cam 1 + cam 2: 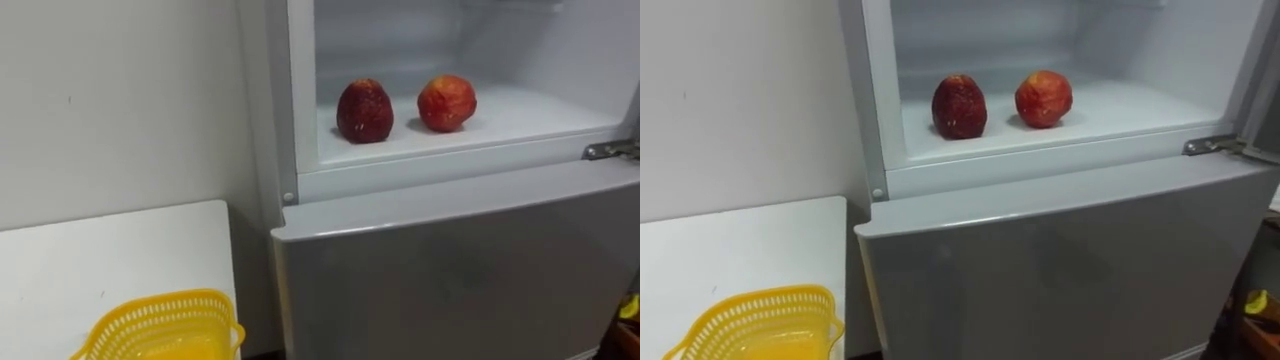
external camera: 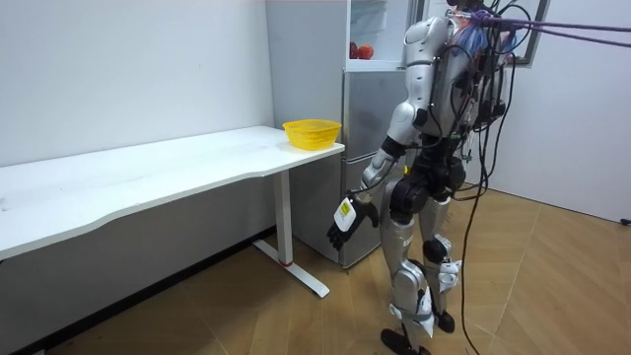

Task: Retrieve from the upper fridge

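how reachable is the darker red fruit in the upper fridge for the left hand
Probably yes: the upper fridge stands open, nothing stands before the darker fruit, though the left hand hangs low by the thigh.

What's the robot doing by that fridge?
The robot stands in front of a grey fridge whose upper compartment is open. Two round red fruits lie on its shelf, a darker one and a lighter one, apart from each other. Nothing has been picked up yet: its left hand hangs empty by its side. A yellow plastic basket waits on the white table beside the fridge.
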Available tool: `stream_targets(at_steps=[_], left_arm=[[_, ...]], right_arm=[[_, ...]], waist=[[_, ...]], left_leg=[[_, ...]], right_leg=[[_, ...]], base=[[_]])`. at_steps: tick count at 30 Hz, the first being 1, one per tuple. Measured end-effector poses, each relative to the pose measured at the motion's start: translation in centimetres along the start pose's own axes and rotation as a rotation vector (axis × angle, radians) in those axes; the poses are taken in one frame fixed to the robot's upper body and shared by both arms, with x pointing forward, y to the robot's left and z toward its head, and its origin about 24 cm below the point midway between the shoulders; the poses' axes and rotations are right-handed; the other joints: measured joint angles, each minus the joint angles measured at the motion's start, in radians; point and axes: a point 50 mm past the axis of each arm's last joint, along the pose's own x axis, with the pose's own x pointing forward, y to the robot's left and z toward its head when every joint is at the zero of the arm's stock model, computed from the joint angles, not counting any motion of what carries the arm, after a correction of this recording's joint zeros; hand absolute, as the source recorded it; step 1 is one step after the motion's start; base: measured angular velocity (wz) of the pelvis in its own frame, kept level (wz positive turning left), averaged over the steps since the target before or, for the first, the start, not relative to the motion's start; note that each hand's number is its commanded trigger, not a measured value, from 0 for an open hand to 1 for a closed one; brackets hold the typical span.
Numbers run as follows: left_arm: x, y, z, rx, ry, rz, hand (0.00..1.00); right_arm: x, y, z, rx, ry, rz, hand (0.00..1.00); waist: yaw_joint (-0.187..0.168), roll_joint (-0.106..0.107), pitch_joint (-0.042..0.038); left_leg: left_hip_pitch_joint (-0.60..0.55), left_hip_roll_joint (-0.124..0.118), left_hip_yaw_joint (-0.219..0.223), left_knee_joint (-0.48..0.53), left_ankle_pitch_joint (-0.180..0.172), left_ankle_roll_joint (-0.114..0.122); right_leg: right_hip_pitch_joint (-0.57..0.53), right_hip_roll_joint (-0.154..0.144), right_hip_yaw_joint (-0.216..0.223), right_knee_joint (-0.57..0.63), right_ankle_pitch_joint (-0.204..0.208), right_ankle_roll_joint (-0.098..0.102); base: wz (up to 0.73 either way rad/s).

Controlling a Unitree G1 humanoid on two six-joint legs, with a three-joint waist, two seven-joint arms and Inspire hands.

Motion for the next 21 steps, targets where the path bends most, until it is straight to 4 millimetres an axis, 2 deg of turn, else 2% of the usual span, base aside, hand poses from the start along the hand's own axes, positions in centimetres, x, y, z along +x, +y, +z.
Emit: stream_targets(at_steps=[2,5,8,10,14,18,21], left_arm=[[0.0,0.0,-0.3,0.001,0.006,0.009,0.00],[-0.1,0.0,-0.4,0.016,0.010,0.026,0.00],[-0.1,0.1,-0.7,0.018,0.018,0.038,0.00],[-0.1,0.1,-0.9,0.019,0.025,0.037,0.00],[0.0,0.1,-0.9,0.024,0.027,0.027,0.00],[-0.1,0.1,-1.5,0.036,0.040,0.011,0.00],[-0.1,0.5,-1.7,0.068,0.051,0.007,0.00]], right_arm=[[-0.5,0.9,4.4,-0.015,-0.220,0.004,0.00],[-1.7,2.1,8.7,-0.027,-0.445,0.008,0.00],[-2.5,3.0,11.0,-0.023,-0.585,0.006,0.00],[-2.7,3.3,11.9,-0.002,-0.630,0.002,0.00],[-3.1,4.2,14.5,0.050,-0.737,0.026,0.00],[-3.3,5.1,16.6,0.025,-0.855,0.028,0.00],[-3.8,5.9,18.7,0.000,-0.973,0.037,0.00]], waist=[[0.001,-0.007,-0.0011],[0.007,-0.011,-0.0038],[0.020,-0.011,-0.0017],[0.029,-0.014,-0.0022],[0.031,-0.010,-0.0003],[0.036,-0.016,0.0043],[0.039,-0.020,0.0008]], left_leg=[[0.000,0.002,0.011,0.001,0.000,0.000],[0.001,0.005,0.034,0.001,0.000,0.000],[0.003,0.009,0.042,0.000,0.000,0.000],[0.004,0.010,0.043,-0.002,-0.001,-0.001],[-0.004,0.012,0.041,-0.003,-0.001,-0.002],[-0.006,0.014,0.038,-0.002,0.000,-0.004],[-0.018,0.014,0.036,-0.001,0.001,-0.005]], right_leg=[[0.000,0.001,0.000,0.001,0.000,0.000],[0.000,0.003,0.001,0.001,0.001,-0.001],[0.000,0.005,0.002,0.000,0.004,-0.003],[0.000,0.007,0.002,0.002,0.005,-0.003],[-0.001,0.009,0.001,0.009,0.006,-0.005],[-0.004,0.011,-0.006,0.015,0.006,-0.006],[-0.015,0.010,-0.011,0.016,0.007,-0.007]], base=[[0.00],[0.00],[-0.01],[0.00],[0.00],[0.00],[0.00]])
